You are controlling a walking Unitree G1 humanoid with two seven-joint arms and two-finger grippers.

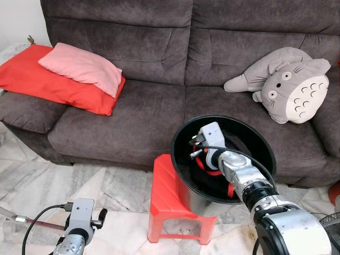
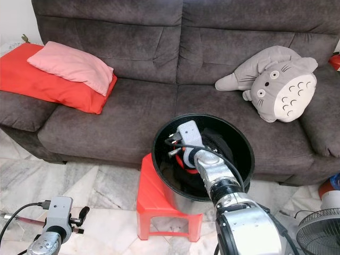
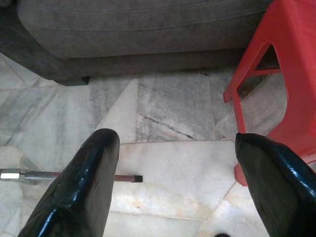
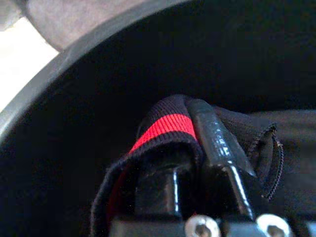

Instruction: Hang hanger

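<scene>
Right gripper [image 4: 197, 148], inside our black basin [image 1: 180, 133], pinches a black, red-striped cloth [image 4: 168, 126] draped over its fingertips; orientation indiscernible.

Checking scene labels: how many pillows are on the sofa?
2. The pink pillow lies on top of the red pillow, both at the left end of the sofa. The Totoro plush at the right end isn't counted. None looks hidden.

A sofa [image 1: 159, 101] stands at the back, with two stacked pillows [image 1: 69, 74] on its left seat and a plush toy [image 1: 289, 85] on its right. Before the sofa a stool [image 1: 170, 196] stands on the floor [image 1: 79, 186], a basin [image 1: 255, 139] resting against its right side. A garment [image 4: 168, 128] lies in the basin.
</scene>
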